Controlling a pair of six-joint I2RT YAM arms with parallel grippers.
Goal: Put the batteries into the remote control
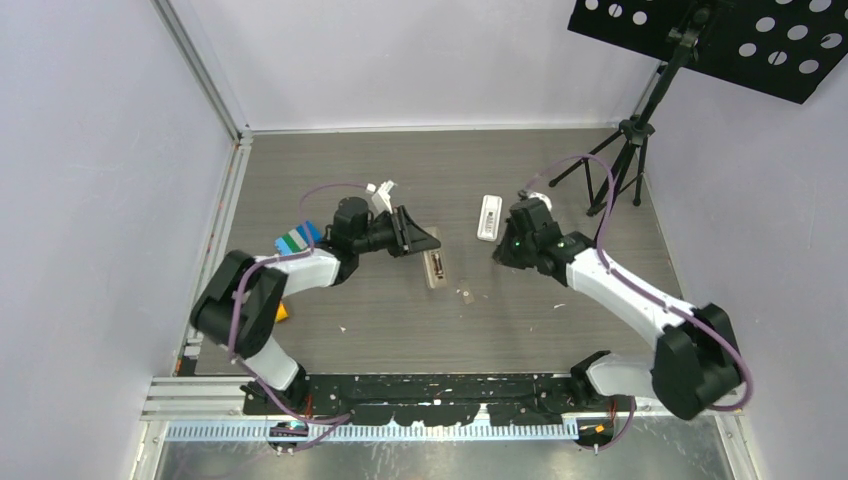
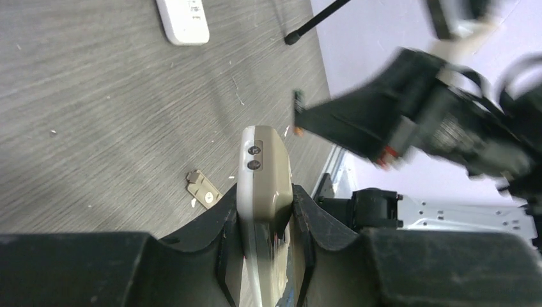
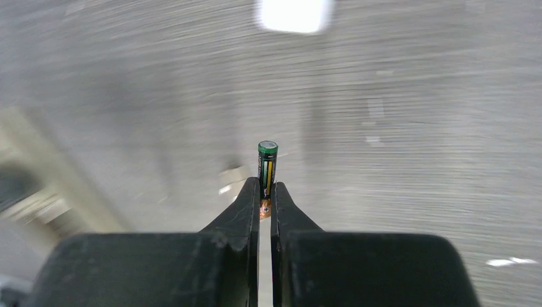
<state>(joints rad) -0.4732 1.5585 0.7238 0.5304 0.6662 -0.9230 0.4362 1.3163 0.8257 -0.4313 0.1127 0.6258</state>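
Note:
My left gripper (image 2: 265, 204) (image 1: 425, 240) is shut on the long edges of the remote control (image 2: 263, 160), which lies back-up, beige with two screw holes. In the top view the remote control (image 1: 435, 268) shows a dark recess with something dark in it. My right gripper (image 3: 266, 192) (image 1: 503, 250) is shut on one end of a green, black and yellow battery (image 3: 268, 163), which sticks out past the fingertips. It hovers right of the remote. The right wrist view is motion-blurred.
A white remote-shaped slab (image 1: 488, 216) (image 2: 182, 22) lies face-up further back. A small tan battery cover (image 2: 204, 190) (image 1: 465, 293) lies loose near the remote. A tripod (image 1: 625, 150) stands at the back right, and a blue-green block (image 1: 297, 238) sits by the left arm.

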